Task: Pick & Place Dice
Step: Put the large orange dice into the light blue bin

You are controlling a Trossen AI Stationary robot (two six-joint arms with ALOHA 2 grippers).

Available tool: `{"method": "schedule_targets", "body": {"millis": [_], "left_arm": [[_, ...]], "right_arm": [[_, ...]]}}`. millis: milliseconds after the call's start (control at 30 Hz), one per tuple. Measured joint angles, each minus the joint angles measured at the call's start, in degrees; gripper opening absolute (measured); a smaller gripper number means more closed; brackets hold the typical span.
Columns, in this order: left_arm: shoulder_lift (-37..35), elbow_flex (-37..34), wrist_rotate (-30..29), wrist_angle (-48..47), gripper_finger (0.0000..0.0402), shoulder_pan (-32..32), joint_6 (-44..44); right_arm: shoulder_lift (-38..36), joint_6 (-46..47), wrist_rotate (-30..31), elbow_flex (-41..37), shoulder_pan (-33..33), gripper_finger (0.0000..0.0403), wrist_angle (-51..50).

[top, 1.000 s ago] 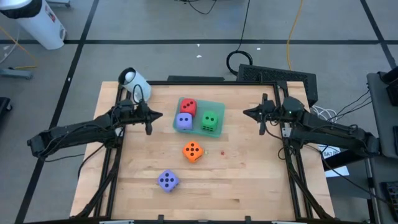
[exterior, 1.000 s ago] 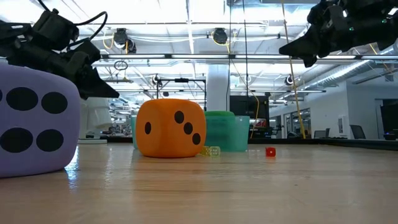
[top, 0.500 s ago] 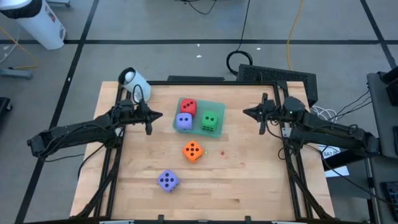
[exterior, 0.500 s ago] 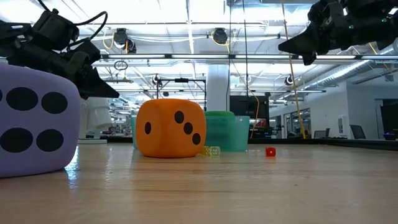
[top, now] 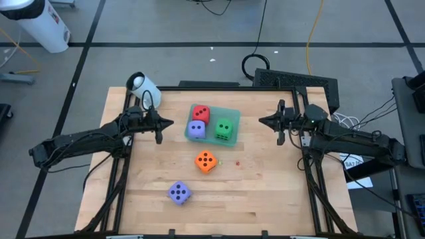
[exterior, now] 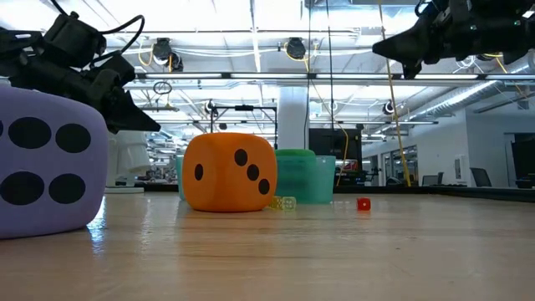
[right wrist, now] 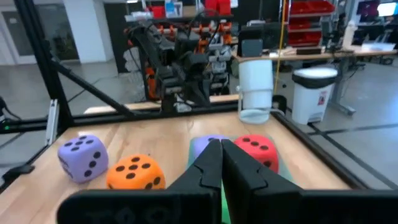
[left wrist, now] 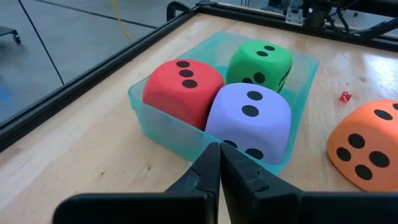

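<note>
1. While both dark arms hang above the pale wooden table (top: 252,192), the flat translucent teal plastic tray (top: 232,114) near the table's far edge serves as the landmark for everything else.
2. Inside that tray sit three soft cubes with dark pips: the red die (top: 201,113) in the far corner on the left arm's side, the lavender die (top: 196,129) just in front of it, and the green die (top: 224,128) beside them on the right arm's side.
3. In the left wrist view these three fill the tray, the red die (left wrist: 183,89) and lavender die (left wrist: 250,121) close together and the green die (left wrist: 259,62) slightly apart from them.
4. The orange soft die (top: 206,160) rests on the bare wood in front of the tray, near it but apart.
5. A second purple soft die (top: 178,192) lies farther out from the tray, beyond the orange one and toward the table's near edge.
6. A tiny red cube (top: 238,161) lies on the wood just beside the orange die, in front of the tray.
7. The left gripper (top: 159,125) hovers just off the tray's left-arm side, its fingers pressed together and empty.
8. The right gripper (top: 279,121) hovers off the tray's opposite side, well apart from it, fingers likewise closed on nothing.
9. A white cylindrical object (top: 142,85) lies at the table's far corner, beyond the tray on the left arm's side.
</note>
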Motion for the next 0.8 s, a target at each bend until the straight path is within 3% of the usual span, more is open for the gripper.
{"method": "schedule_targets", "body": {"millis": [267,533,800], "left_arm": [[0.0,0.0,0.0,0.0,0.0019,0.0,-0.1],[0.0,0.0,0.0,0.0,0.0019,0.0,-0.1],[0.0,0.0,0.0,0.0,0.0019,0.0,-0.1]], "right_arm": [[1.7,1.0,0.2,0.0,1.7,0.0,0.6],[7.2,0.5,4.5,0.0,3.9,0.0,3.0],[11.9,-1.7,4.6,0.0,4.5,0.0,3.4]]}}
